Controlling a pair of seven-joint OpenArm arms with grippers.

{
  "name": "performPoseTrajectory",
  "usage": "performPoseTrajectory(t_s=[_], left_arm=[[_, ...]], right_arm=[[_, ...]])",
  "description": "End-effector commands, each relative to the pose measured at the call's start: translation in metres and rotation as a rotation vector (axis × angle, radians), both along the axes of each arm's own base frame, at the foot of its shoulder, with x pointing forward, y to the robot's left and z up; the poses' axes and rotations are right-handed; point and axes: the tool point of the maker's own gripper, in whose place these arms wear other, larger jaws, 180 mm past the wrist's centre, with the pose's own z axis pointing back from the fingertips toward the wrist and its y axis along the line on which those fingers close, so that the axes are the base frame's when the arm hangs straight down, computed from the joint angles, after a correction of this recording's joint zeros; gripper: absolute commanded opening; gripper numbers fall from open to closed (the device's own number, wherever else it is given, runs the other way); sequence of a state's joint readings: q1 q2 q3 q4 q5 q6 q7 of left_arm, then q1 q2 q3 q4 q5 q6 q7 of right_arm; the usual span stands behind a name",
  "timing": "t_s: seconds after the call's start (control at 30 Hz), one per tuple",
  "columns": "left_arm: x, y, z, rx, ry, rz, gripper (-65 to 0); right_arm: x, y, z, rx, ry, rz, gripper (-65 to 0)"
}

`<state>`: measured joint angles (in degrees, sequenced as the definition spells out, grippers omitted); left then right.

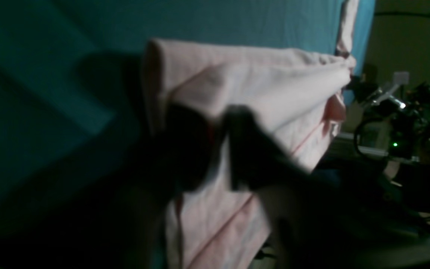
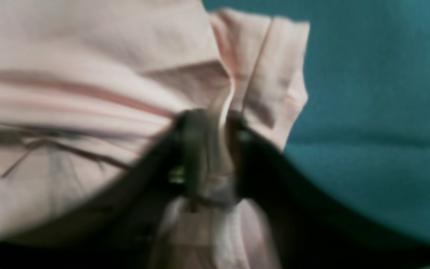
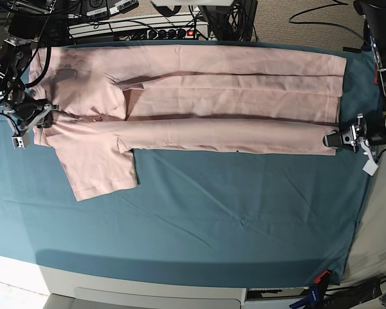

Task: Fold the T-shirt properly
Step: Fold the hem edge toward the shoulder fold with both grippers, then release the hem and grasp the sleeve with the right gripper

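Observation:
The pale pink T-shirt [image 3: 231, 96] lies as a long folded band across the far half of the table, plain side up, with one sleeve [image 3: 100, 167] sticking out toward the front left. My left gripper [image 3: 331, 139] sits at the band's right front corner. In its wrist view the left gripper [image 1: 218, 149] shows two dark fingers standing apart over the T-shirt [image 1: 259, 93]. My right gripper [image 3: 44, 119] is at the left end by the shoulder. Up close the right gripper [image 2: 215, 142] has its fingers nearly closed, with a fold of the T-shirt [image 2: 88, 56] pinched between them.
A teal cloth [image 3: 231, 219] covers the whole table, and its near half carries only the sleeve. Power strips and cables [image 3: 148, 29] line the far edge. A white camera piece is fixed to the left arm. The table's right edge lies close to that gripper.

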<state>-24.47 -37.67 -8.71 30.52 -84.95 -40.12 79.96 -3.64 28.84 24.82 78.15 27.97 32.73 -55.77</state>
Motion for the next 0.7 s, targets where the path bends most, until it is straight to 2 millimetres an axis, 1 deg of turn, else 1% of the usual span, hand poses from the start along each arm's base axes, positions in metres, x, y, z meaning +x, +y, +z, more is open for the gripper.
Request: performPoseTrajectory(t_s=[0.0,0.03,0.13,0.23,0.3,0.37,0.43,0.47,0.53,0.6,0.67], left_arm=[[0.007,0.013,0.011,0.025,-0.026,0.012,-38.3],[0.006,0.014,0.012,0.027,-0.026,0.012,-35.7],[0.006,0.022,0.014,0.039,-0.029,0.021,-35.2],[0.009,0.032,0.023,0.055,-0.051,0.037,-35.2],[0.013,0.037,0.029,0.062,-0.074,0.045,-35.2],[0.017,0.038,0.035,0.061,-0.100,0.052,-35.2],[0.023,0.038,0.043,0.059,-0.130,0.055,-35.2],[0.026,0.037,0.046,0.057,-0.144,0.054,-35.2],[0.030,0.034,0.051,0.060,-0.167,0.044,-35.2],[0.033,0.031,0.055,0.066,-0.186,0.031,-35.2],[0.035,0.030,0.059,0.074,-0.201,0.022,-35.2]], right_arm=[[0.006,-0.015,0.018,-0.046,-0.027,-0.008,-40.5],[0.007,-0.015,0.018,-0.047,-0.031,-0.009,-37.1],[0.011,-0.023,0.028,-0.047,-0.084,-0.035,-36.7],[0.022,-0.035,0.052,-0.029,-0.209,-0.083,-36.7],[0.032,-0.039,0.069,0.009,-0.281,-0.112,-36.7],[0.042,-0.039,0.082,0.034,-0.327,-0.124,-36.7],[0.056,-0.034,0.090,0.059,-0.363,-0.131,-36.7],[0.063,-0.031,0.091,0.077,-0.380,-0.142,-36.7],[0.077,-0.021,0.088,0.126,-0.396,-0.156,-36.7],[0.091,-0.013,0.077,0.189,-0.398,-0.178,-36.7],[0.104,-0.010,0.064,0.246,-0.393,-0.209,-36.7]])
